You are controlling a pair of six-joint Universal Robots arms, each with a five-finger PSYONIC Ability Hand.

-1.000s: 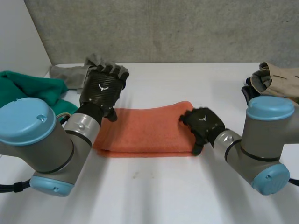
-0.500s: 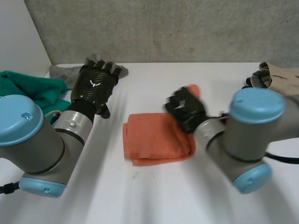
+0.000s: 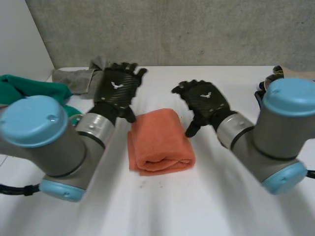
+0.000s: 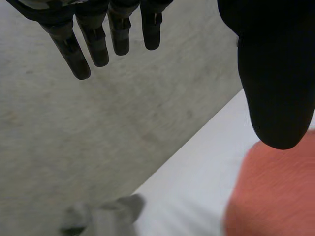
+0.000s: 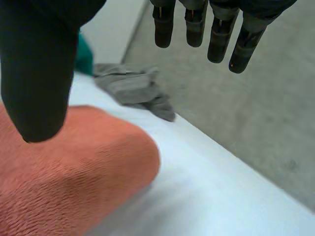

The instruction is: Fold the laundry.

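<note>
Orange towel (image 3: 160,142), folded thick on the white table (image 3: 206,206) between the spread, empty left hand (image 3: 117,91) and right hand (image 3: 204,102), looks soft, light and floppy, likely best pinched through its layered near edge.

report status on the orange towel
Left hand open, right hand open, one each side of orange towel. Towel folded on table. Grey cloth, green cloth aside.

Orange towel (image 3: 160,140), grey cloth (image 3: 74,78), green cloth (image 3: 29,91) — white table (image 3: 197,206).
</note>
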